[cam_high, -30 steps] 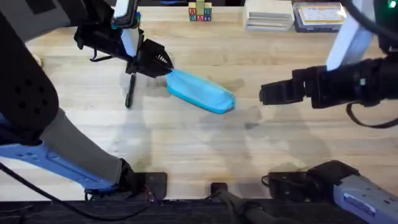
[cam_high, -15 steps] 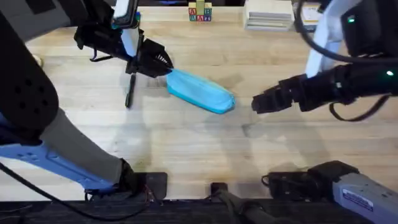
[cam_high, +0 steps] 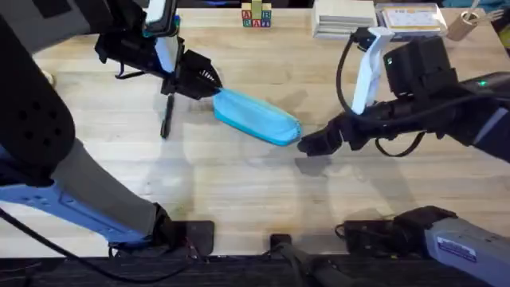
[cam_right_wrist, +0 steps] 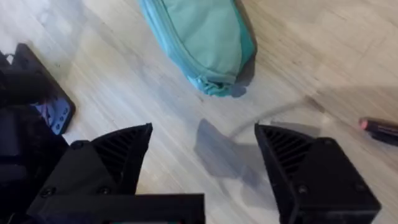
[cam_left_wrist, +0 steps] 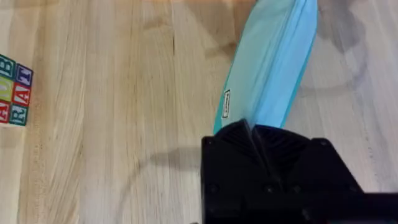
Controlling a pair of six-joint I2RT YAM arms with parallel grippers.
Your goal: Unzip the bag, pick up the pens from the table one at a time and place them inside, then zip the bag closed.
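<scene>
The turquoise bag (cam_high: pixel 255 118) lies slantwise on the wooden table (cam_high: pixel 239 199). My left gripper (cam_high: pixel 209 84) is shut on the bag's upper-left end; the left wrist view has the bag (cam_left_wrist: pixel 273 62) running away from the closed black fingers (cam_left_wrist: pixel 255 134). Close to the bag's lower-right end hovers my right gripper (cam_high: pixel 306 143). It is open, and its wrist view shows the bag's end (cam_right_wrist: pixel 202 43) just ahead of the spread gripper (cam_right_wrist: pixel 202 155). One black pen (cam_high: pixel 166 115) lies left of the bag, under the left arm. A dark pen with a reddish tip (cam_right_wrist: pixel 379 129) lies off to one side.
Alphabet blocks (cam_high: pixel 256 16) stand at the table's far edge, also seen from the left wrist (cam_left_wrist: pixel 12 90). Flat boxes (cam_high: pixel 344 20) and a case (cam_high: pixel 408 20) sit at the far right, with a cup (cam_high: pixel 462 24) beside them. Bare wood stretches along the near side.
The right arm has swung left and lowered, bringing its gripper from well right of the bag to just beside its lower-right end. The left gripper and the bag have stayed put.
</scene>
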